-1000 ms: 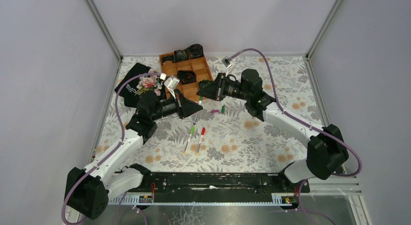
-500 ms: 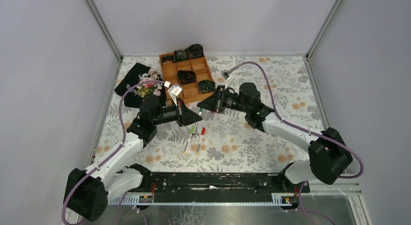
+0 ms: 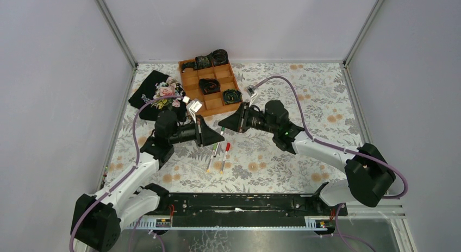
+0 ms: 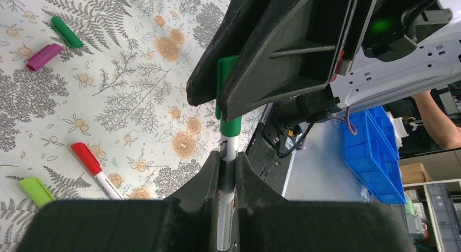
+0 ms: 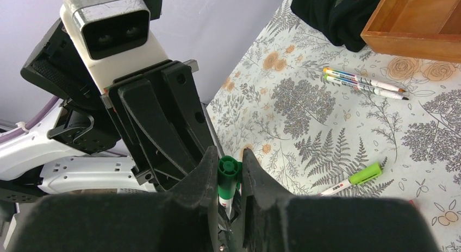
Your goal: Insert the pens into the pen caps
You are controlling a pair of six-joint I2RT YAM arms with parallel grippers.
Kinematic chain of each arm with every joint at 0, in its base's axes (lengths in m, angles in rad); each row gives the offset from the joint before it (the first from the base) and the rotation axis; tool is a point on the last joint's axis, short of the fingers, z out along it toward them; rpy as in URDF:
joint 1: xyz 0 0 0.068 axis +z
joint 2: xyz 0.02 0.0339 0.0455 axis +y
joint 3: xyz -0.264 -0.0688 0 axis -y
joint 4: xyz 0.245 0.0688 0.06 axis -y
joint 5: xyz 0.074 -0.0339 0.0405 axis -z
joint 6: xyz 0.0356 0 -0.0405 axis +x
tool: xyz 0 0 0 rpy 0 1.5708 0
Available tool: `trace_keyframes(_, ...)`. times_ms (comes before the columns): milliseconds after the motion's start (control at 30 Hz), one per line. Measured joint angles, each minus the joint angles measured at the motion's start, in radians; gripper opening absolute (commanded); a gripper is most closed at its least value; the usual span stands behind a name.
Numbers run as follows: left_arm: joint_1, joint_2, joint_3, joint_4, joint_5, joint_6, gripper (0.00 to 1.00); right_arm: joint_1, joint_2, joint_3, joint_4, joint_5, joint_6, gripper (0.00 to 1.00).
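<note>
Both arms meet tip to tip above the table (image 3: 282, 159). The left gripper (image 4: 227, 164) is clamped on the pen (image 4: 230, 150) and the right gripper (image 5: 228, 164) is pinched on the green cap (image 5: 229, 173). They're lined up so the cap pushes straight on, and it looks nearly seated to me.

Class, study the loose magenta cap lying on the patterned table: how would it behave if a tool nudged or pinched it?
The magenta cap looks like a short round tube lying on its side, so a sideways nudge would probably roll it. It seems to be small moulded plastic, so it is likely light and stiff. Its smooth surface might slip from a pinch.
</note>
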Motion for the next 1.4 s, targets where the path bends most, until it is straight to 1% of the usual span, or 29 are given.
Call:
trace_keyframes(367, 0.052, -0.023, -0.038, 0.018, 0.112, -0.063, 0.00, 0.040, 0.001, -0.052, 0.087, 0.020, 0.033, 0.00)
trace_keyframes(567, 0.074, -0.022, -0.054, 0.113, 0.196, -0.128, 0.00, 0.042, -0.011, -0.052, 0.113, -0.023, 0.024, 0.00)
trace_keyframes(700, 0.078, -0.010, -0.062, 0.163, 0.232, -0.166, 0.00, 0.044, -0.018, -0.048, 0.111, -0.039, 0.003, 0.00)
trace_keyframes(800, 0.078, -0.011, -0.063, 0.162, 0.242, -0.157, 0.00, 0.051, -0.034, -0.047, 0.090, -0.031, -0.013, 0.00)
trace_keyframes(833, 0.078, -0.013, -0.063, 0.157, 0.242, -0.143, 0.00, 0.058, -0.048, -0.043, 0.059, -0.007, -0.022, 0.01)
trace_keyframes(867, 0.078, -0.016, -0.063, 0.152, 0.239, -0.127, 0.00, 0.068, -0.064, -0.036, 0.019, 0.027, -0.034, 0.11)
trace_keyframes(967, 0.057, -0.035, -0.044, 0.080, 0.191, -0.059, 0.00, 0.106, -0.133, -0.010, -0.129, 0.161, -0.073, 0.50)
trace_keyframes(1000, 0.035, -0.045, -0.032, 0.052, 0.155, -0.037, 0.00, 0.121, -0.162, 0.009, -0.209, 0.206, -0.106, 0.58)
trace_keyframes(1033, 0.014, -0.055, -0.016, 0.031, 0.081, -0.019, 0.00, 0.134, -0.186, 0.023, -0.286, 0.219, -0.121, 0.62)
trace_keyframes(1067, 0.003, -0.059, -0.001, 0.015, 0.016, -0.005, 0.00, 0.153, -0.204, 0.035, -0.350, 0.234, -0.136, 0.66)
trace_keyframes(1167, -0.062, -0.064, 0.035, -0.060, -0.211, 0.019, 0.00, 0.214, -0.242, 0.098, -0.544, 0.315, -0.196, 0.70)
trace_keyframes(1200, -0.084, -0.063, 0.036, -0.088, -0.263, 0.019, 0.00, 0.219, -0.249, 0.114, -0.579, 0.350, -0.204, 0.71)
trace_keyframes(1300, -0.159, -0.023, 0.034, -0.201, -0.435, 0.008, 0.00, 0.216, -0.275, 0.142, -0.677, 0.528, -0.205, 0.72)
trace_keyframes(1333, -0.180, -0.001, 0.032, -0.232, -0.481, 0.000, 0.00, 0.213, -0.284, 0.142, -0.711, 0.594, -0.201, 0.72)
trace_keyframes(1400, -0.218, 0.048, 0.031, -0.288, -0.557, -0.013, 0.00, 0.210, -0.288, 0.138, -0.750, 0.673, -0.195, 0.73)
